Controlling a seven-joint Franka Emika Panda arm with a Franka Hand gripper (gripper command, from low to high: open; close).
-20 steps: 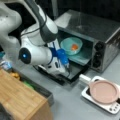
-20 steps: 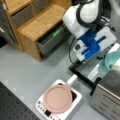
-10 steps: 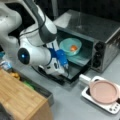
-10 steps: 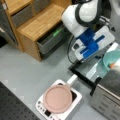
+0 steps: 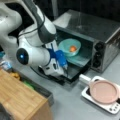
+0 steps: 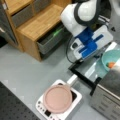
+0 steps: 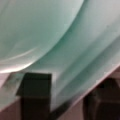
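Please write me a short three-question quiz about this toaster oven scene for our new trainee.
1. True or false: the teal bowl sits inside the open toaster oven.
2. What rests on the white hot plate in a front view? A) a pink pan B) a kettle C) a cutting board
3. Fill in: the small thing lying in the bowl is ___ in colour.

Key
1. True; it is on the oven's shelf, with the door folded down.
2. A; the pink pan covers most of the plate.
3. Orange; the orange item shows in both front views.

In the wrist view the claw is right at the bowl's teal wall; two dark fingers show before it.
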